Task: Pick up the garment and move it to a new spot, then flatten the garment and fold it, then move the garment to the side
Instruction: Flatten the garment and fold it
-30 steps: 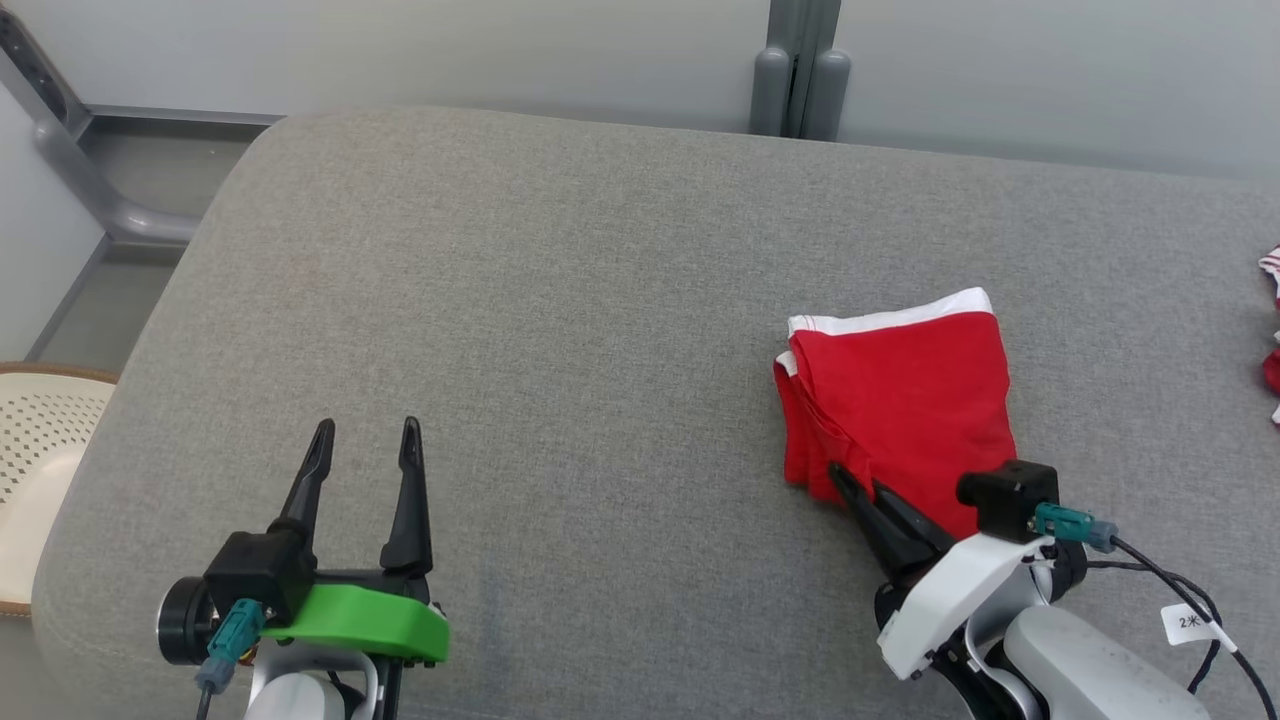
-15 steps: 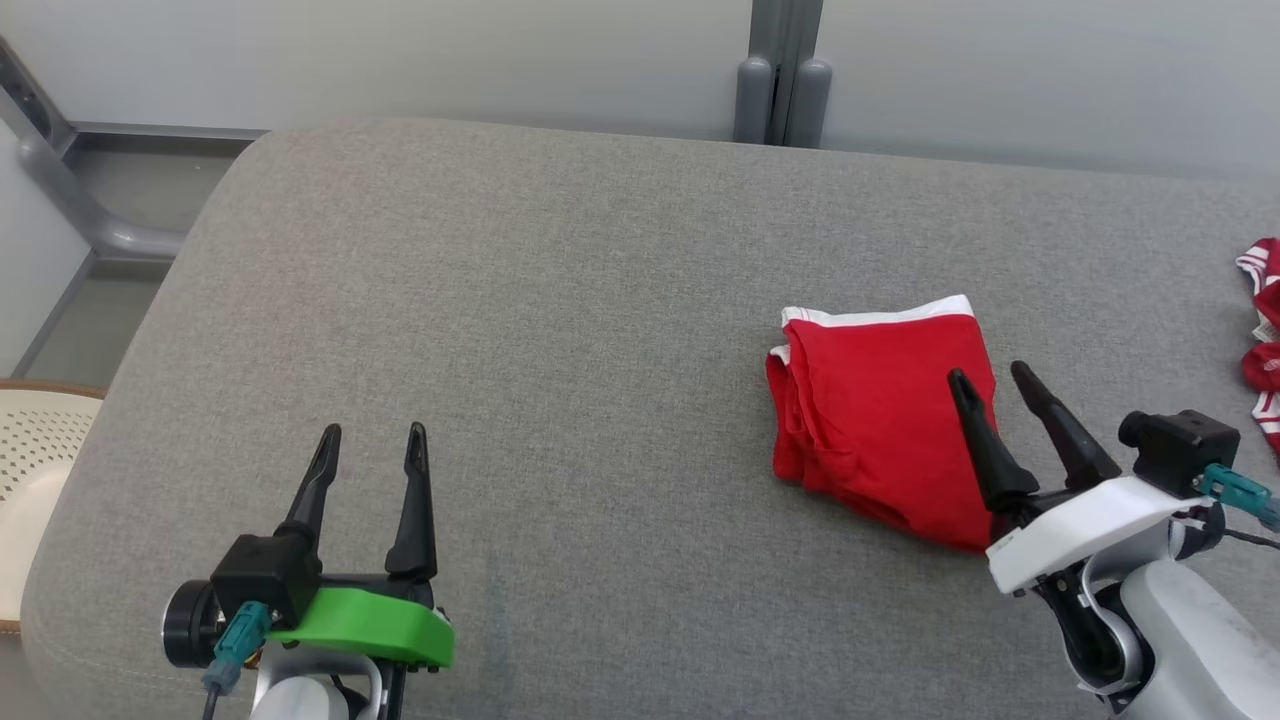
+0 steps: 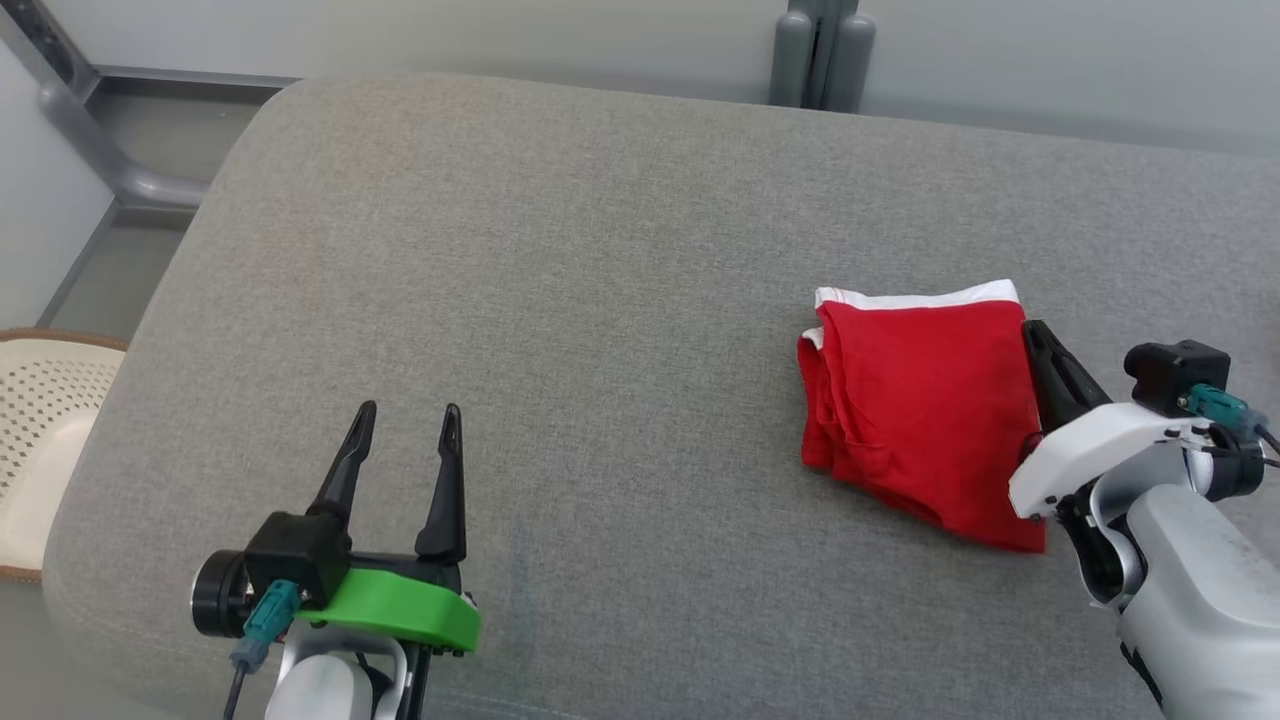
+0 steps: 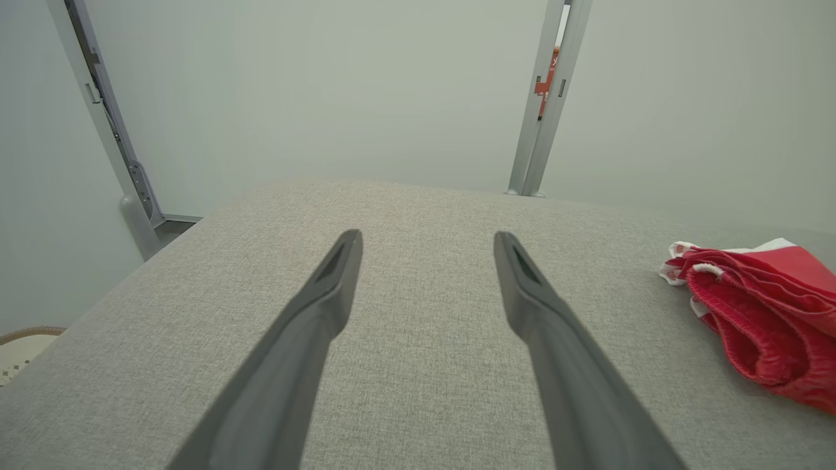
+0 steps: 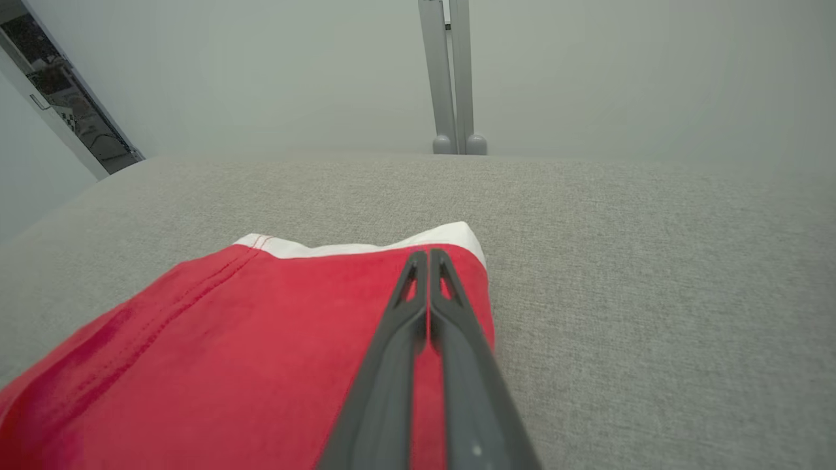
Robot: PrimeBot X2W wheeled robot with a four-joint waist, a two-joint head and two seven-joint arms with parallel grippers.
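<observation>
Grey upholstered cushion [image 3: 600, 250] before a pale wall. On its right side lies a folded red garment [image 3: 925, 420] with a white waistband. The right gripper [image 3: 1032, 330], fingers pressed together on nothing, sits at the garment's right edge. The left gripper [image 3: 405, 420] hangs wide open and empty, well apart. A pale perforated basket [image 3: 40, 440] stands far left.

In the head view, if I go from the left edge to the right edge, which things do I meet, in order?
Cream perforated object → left end effector → red garment → right end effector, at the garment's right edge.
</observation>
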